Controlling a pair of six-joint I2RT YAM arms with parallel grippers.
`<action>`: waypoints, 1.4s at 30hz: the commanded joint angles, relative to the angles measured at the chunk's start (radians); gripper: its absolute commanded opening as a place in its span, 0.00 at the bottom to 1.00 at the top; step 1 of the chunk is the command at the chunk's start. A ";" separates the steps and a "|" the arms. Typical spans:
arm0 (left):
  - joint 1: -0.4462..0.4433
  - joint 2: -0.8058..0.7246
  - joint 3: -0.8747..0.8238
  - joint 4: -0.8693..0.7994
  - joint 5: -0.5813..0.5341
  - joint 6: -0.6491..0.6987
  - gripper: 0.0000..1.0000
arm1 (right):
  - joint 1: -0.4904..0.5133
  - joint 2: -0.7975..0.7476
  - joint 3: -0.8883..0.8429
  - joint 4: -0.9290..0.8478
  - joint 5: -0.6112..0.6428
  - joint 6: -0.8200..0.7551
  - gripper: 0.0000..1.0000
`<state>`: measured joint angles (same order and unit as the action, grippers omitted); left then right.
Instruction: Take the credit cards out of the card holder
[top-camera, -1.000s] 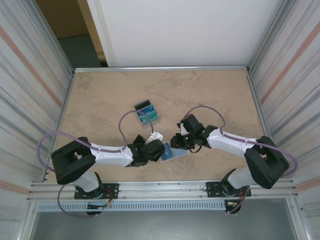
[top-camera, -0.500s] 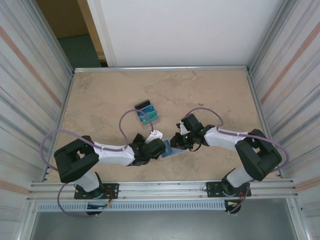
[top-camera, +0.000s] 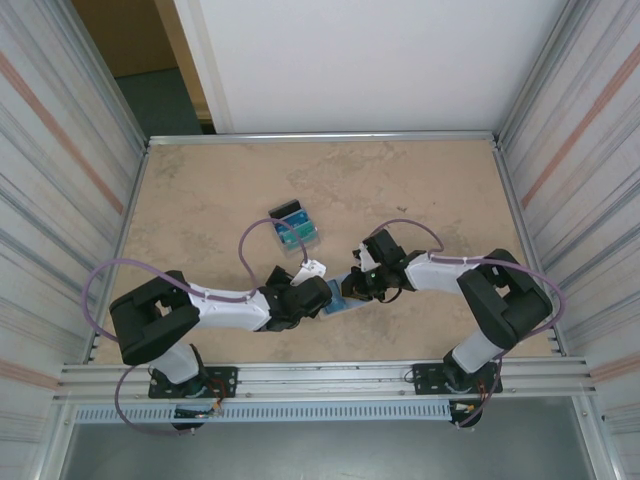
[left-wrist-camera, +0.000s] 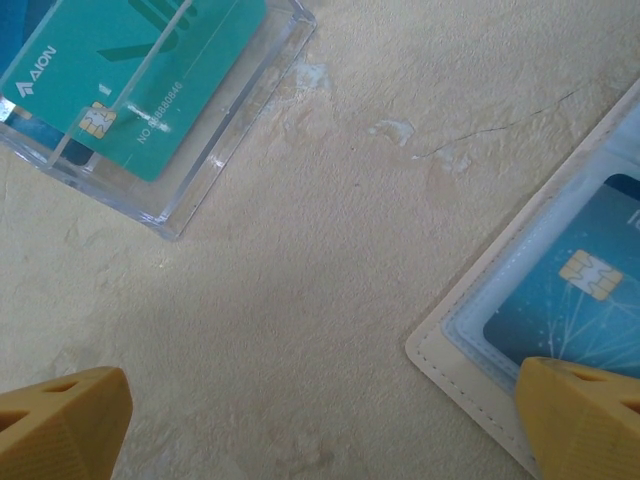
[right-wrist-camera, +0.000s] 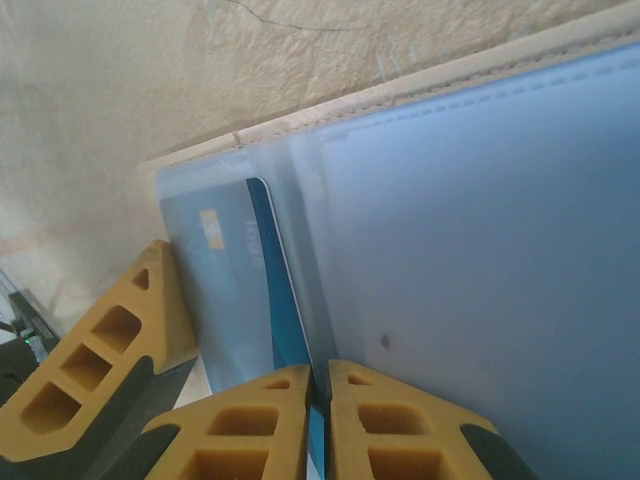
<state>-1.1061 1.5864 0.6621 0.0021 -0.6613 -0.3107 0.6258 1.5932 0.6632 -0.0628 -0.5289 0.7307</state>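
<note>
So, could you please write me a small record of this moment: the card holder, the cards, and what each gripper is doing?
card holder: lies open on the table, pale inner sleeves facing up
blue card: mostly under a clear sleeve, one edge pinched
right gripper: shut on the blue card's edge
left gripper: wide open, one finger over the card holder's edge
clear tray: apart from the card holder, holds a teal card
task state: at least one card not yet out
</note>
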 joint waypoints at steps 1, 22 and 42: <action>0.006 0.022 0.005 -0.033 -0.018 0.019 0.99 | -0.002 0.025 0.000 0.028 -0.044 -0.006 0.12; 0.005 0.023 0.019 -0.054 -0.023 0.019 0.99 | 0.000 -0.002 -0.034 0.094 -0.116 0.012 0.06; 0.005 0.037 0.035 -0.089 -0.057 0.017 0.99 | -0.008 -0.029 0.002 -0.074 0.047 -0.049 0.00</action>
<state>-1.1053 1.6001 0.6872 -0.0322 -0.6930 -0.2958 0.6167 1.5806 0.6460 -0.0467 -0.5426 0.7200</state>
